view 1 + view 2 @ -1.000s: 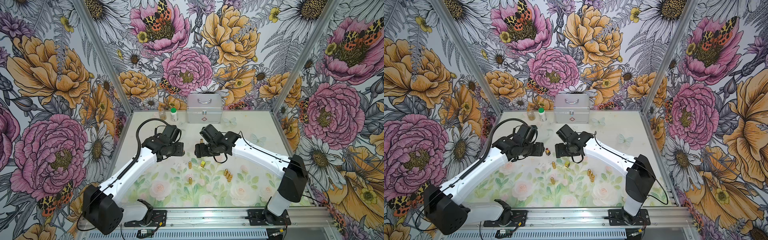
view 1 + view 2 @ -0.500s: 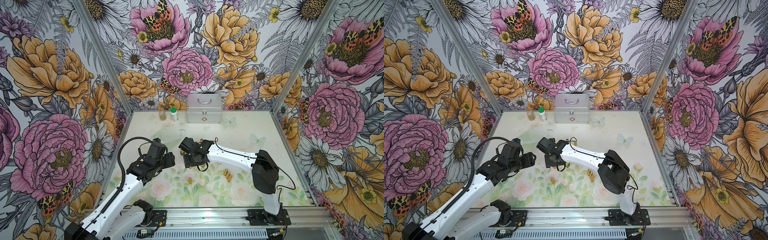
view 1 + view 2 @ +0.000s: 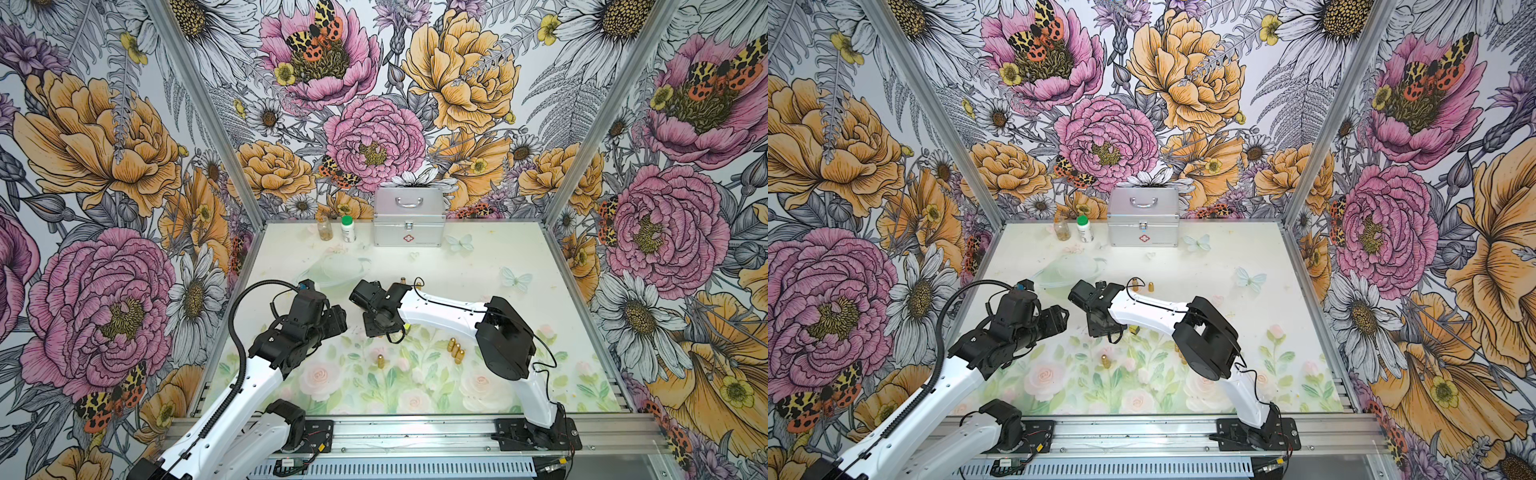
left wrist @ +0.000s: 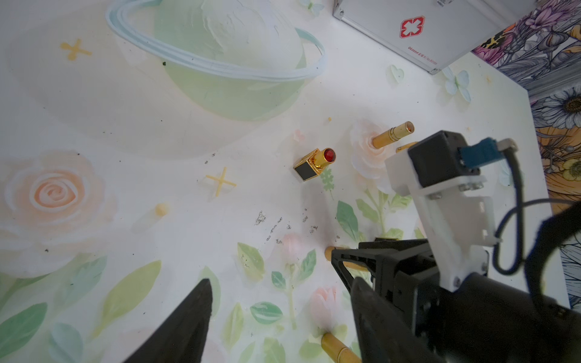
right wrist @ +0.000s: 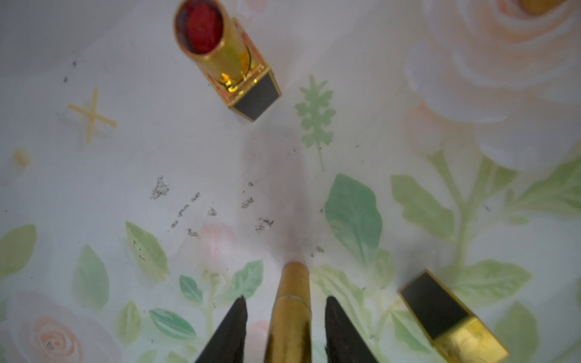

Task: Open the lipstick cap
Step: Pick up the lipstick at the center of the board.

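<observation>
A round gold lipstick [image 5: 290, 301] lies capped on the floral mat between the fingers of my right gripper [image 5: 284, 301]. The jaws stand narrowly apart, with a thin gap on each side of the tube. In both top views the right gripper [image 3: 376, 328] points down at the mat's middle and hides the tube. A square black-and-gold lipstick [image 5: 226, 56] stands uncapped with its red tip showing, and its square cap [image 5: 446, 317] lies beside the gripper. My left gripper [image 4: 279, 283] hovers open and empty just left of the right one [image 3: 338, 322].
More gold lipsticks lie about: a small cluster [image 3: 455, 349], a single one [image 3: 380, 361] and upright ones [image 3: 1150, 286] behind the right arm. A silver first-aid case [image 3: 409, 222] and two bottles [image 3: 348, 228] stand at the back wall.
Both arms have moved left. The right gripper has dropped over the gold lipstick and its jaws have narrowed around it. The left gripper has opened slightly.
</observation>
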Robot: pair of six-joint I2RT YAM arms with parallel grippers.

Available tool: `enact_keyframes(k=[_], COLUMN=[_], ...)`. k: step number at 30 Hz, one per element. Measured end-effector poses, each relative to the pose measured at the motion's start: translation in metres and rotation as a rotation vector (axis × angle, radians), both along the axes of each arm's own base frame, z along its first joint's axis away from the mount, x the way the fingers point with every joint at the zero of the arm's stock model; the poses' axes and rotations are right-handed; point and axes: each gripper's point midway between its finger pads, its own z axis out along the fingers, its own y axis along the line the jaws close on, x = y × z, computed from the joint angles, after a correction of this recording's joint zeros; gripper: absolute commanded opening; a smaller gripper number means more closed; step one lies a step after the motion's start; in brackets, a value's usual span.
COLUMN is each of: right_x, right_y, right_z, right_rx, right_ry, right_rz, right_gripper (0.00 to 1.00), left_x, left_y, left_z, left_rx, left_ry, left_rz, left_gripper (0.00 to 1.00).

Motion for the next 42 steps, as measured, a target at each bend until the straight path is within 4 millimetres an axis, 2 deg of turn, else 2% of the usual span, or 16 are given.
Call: enact_keyframes(k=[6,12,26,30,35,38,42], right_x=[-0.003,-0.002,0.000,0.002,0.010,0.017,0.023], right_y=[0.000,0.000,0.000,0.000,-0.008,-0.021,-0.039], right_z=[-0.009,-0.008,-0.004,0.015,0.065,0.092,0.112], right_rx=[-0.017,-0.018,-0.019,0.016,0.103,0.145,0.175], right_ry=[0.010,0.007,-0.007,-0.023,-0.056,-0.070,-0.060], right_rz=[0.005,0.005,0.028,0.031,0.034,0.028,0.024], right_gripper=[0.34,0.27,0.24,0.23,0.23,0.23,0.23], left_x=[0.000,-0.001,0.001,0.002,0.006,0.009,0.009], left_y=[0.000,0.001,0.002,0.002,-0.007,-0.028,-0.066], left_z=[0.000,0.000,0.001,0.003,0.011,0.022,0.028], left_rx=[-0.008,-0.013,-0.015,-0.010,0.013,0.037,0.081], left_ry=[-0.009,-0.018,-0.025,-0.036,-0.075,-0.131,-0.203], left_rz=[0.005,0.007,0.014,0.003,-0.057,-0.152,-0.311], left_gripper=[0.70,0.70,0.70,0.70,0.70,0.71,0.71])
